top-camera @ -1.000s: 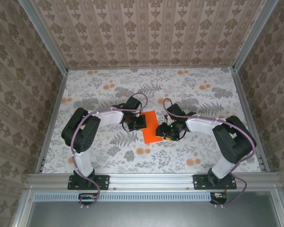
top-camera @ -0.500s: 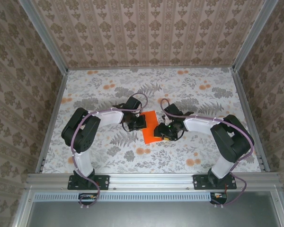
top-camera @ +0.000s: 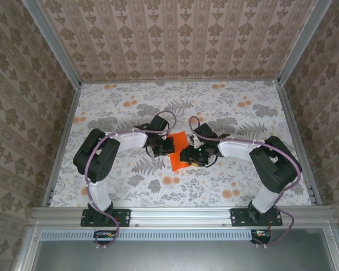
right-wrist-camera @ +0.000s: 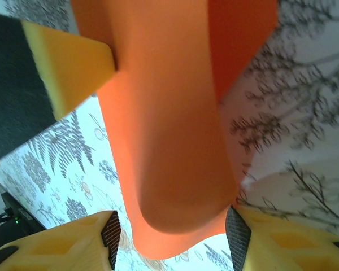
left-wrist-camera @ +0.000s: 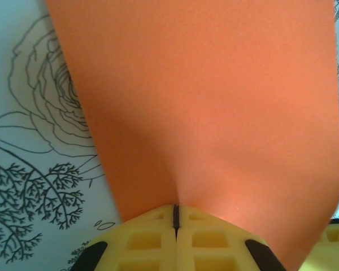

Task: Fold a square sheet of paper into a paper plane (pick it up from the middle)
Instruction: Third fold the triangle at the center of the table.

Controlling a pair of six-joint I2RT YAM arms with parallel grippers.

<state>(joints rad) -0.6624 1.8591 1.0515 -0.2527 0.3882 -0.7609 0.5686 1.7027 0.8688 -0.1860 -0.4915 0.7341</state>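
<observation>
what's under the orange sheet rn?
Floral tablecloth shows on either side of the orange sheet. The patch directly beneath is covered, so whether anything lies there cannot be seen.

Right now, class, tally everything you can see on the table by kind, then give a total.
orange paper sheet: 1
grippers: 2, the left gripper and the right gripper
flowered tablecloth: 1
total: 4
</observation>
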